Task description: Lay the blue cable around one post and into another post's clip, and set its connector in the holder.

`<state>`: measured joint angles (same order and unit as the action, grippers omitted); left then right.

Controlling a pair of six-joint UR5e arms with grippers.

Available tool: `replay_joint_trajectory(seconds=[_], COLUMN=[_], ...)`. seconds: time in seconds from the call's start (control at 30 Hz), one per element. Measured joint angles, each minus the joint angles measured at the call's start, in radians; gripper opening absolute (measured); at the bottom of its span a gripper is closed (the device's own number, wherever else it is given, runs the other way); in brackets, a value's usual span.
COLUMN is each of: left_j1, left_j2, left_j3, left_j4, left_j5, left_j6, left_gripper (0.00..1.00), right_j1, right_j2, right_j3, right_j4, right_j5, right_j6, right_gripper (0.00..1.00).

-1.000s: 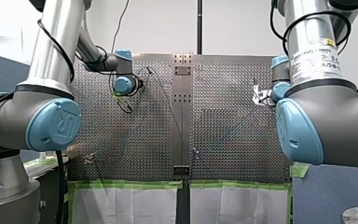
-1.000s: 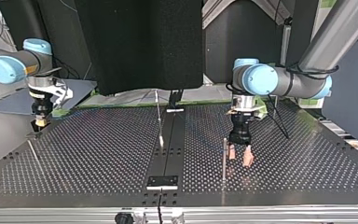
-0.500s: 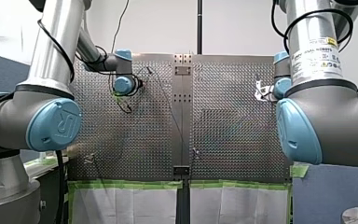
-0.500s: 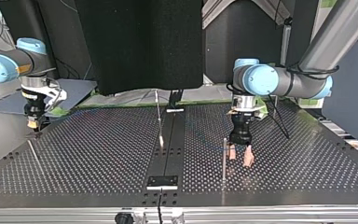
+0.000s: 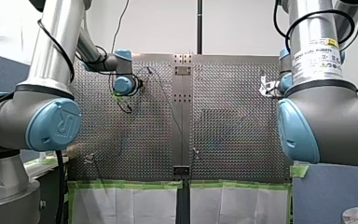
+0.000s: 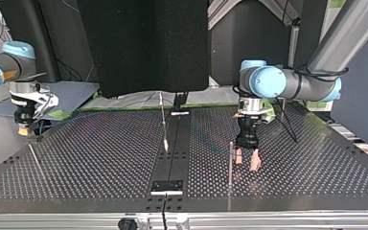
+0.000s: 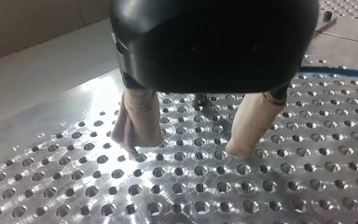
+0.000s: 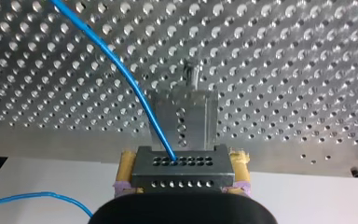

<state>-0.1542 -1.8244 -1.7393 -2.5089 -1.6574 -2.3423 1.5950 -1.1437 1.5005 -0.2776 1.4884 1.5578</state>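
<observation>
In the right wrist view my right gripper [image 8: 182, 161], with yellow pads, is shut on the grey connector [image 8: 186, 179]. The blue cable [image 8: 121, 74] runs out of the connector and away over the perforated plate. A metal holder [image 8: 184, 119] stands just ahead of the connector, near the plate's edge. At the top view's left this gripper [image 6: 23, 130] hangs above the table's edge. My left gripper [image 6: 247, 162] stands open with beige pads just over the plate, beside a thin post [image 6: 230, 160]. Nothing is between its fingers [image 7: 137, 119]. A stretch of blue cable [image 7: 340, 71] lies beyond it.
A second post [image 6: 163, 122] rises by the dark centre strip [image 6: 167, 187] of the table. Another thin rod [image 6: 33, 155] leans at the top view's left. Green tape [image 5: 130, 184] lines the table's near edge in the front view.
My right gripper has carried the connector toward the top view's left and slightly downward, off past the table's edge. My left arm has stayed where it was.
</observation>
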Motion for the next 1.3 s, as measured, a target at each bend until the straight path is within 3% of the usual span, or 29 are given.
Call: replay_joint_trajectory(seconds=[0.27, 0.53, 1.03, 1.17, 1.3], left_j1=[0.001, 0.002, 0.001, 0.001, 0.001], left_j2=[0.000, 0.000, 0.000, 0.000, 0.000], left_j3=[0.000, 0.000, 0.000, 0.000, 0.000], left_j4=[0.002, 0.002, 0.002, 0.002, 0.002], left_j5=[0.000, 0.000, 0.004, 0.005, 0.004], left_j6=[0.000, 0.000, 0.000, 0.000, 0.003], left_gripper=[1.00, 1.00, 1.00, 1.00, 1.00], right_j1=[-0.010, -0.015, -0.041, -0.046, -0.051], right_j2=[0.001, 0.004, 0.012, 0.038, 0.059], right_j3=[-0.003, -0.003, -0.032, -0.055, -0.069], right_j4=[0.001, -0.007, 0.025, 0.052, 0.079], right_j5=[-0.002, -0.033, -0.170, -0.208, -0.204], right_j6=[-0.003, -0.007, -0.055, -0.083, -0.117], right_gripper=[0.01, 0.01, 0.01, 0.01, 0.01])
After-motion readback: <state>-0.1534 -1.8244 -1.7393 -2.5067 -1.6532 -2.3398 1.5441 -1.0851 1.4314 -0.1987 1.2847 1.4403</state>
